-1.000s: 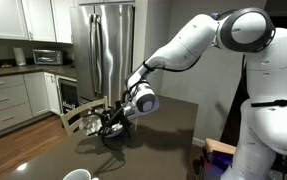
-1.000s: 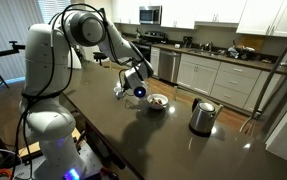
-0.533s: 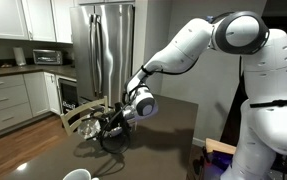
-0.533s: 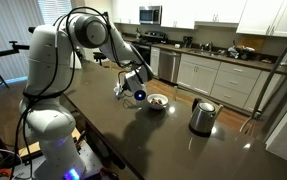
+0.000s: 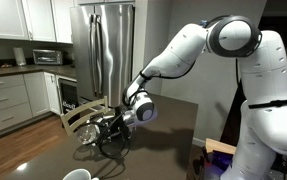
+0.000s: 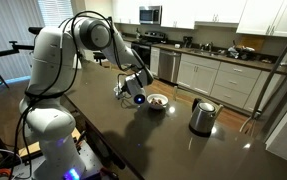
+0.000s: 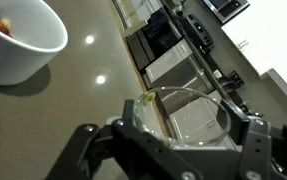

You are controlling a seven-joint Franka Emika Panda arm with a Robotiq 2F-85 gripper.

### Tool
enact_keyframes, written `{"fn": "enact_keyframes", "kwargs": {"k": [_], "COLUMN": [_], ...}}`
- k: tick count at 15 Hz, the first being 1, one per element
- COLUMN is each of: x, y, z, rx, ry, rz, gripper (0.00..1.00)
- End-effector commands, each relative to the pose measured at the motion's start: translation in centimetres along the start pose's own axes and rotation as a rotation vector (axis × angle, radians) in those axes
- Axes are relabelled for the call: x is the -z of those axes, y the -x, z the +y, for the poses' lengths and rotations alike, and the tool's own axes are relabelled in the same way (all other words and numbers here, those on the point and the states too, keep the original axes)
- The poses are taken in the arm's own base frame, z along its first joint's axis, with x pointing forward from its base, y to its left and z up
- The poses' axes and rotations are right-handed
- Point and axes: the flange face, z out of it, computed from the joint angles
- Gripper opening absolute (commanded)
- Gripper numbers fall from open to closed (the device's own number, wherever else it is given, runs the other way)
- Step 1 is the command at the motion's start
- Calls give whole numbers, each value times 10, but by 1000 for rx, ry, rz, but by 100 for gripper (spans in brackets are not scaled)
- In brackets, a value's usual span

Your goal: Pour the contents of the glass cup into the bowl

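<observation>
Clamps the glass [image 7: 193, 108] in the hand [image 7: 188, 138], with fingers [image 7: 131, 132] pressed against its wall from two sides and drawn together on it. Holds it clear of the desk [image 6: 103, 140], with no other support.

Seen in an exterior view, places the hand [image 6: 135, 94] just beside the bowl [image 6: 157, 101], on the robot's side of it. Looks close to the rim, but cannot tell whether any of the glass overhangs it. Leaves the silver jug [image 6: 202, 116] well apart, beyond the bowl.

In the wrist view, shows the bowl [image 7: 23, 45] in the upper left corner, apart from the glass, with something reddish inside. So puts the target off to one side of the hand, not straight ahead of it.

Judging by the slant of the desk and the cabinets [image 7: 178, 60] behind it, carries the glass leaned off upright; cannot tell by how much. Sets its long axis across the line of the fingers, mouth toward the top of the wrist view, rim showing as a flat oval. Shows a small yellowish speck [image 7: 146, 99] by that rim, perhaps what is to be poured.

Probably calls for carrying the mouth over the bowl first, then rolling the wrist until the long axis dips toward it. Risks a spill onto the desk if tipped short of the rim.
</observation>
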Motion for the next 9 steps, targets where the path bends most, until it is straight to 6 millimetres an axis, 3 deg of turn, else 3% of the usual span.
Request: {"fn": "enact_keyframes", "kwargs": {"k": [1,2,3,9], "x": [0,-1,-1,-3], "y": [2,5,0,2], "z": [-1,2,2,4], "rx": [-69,-54,-26,-29], "ry": [-52,-39,-10,-6], "rz": [-23,-17,-5,-10], "gripper": [59,59,84,84]}}
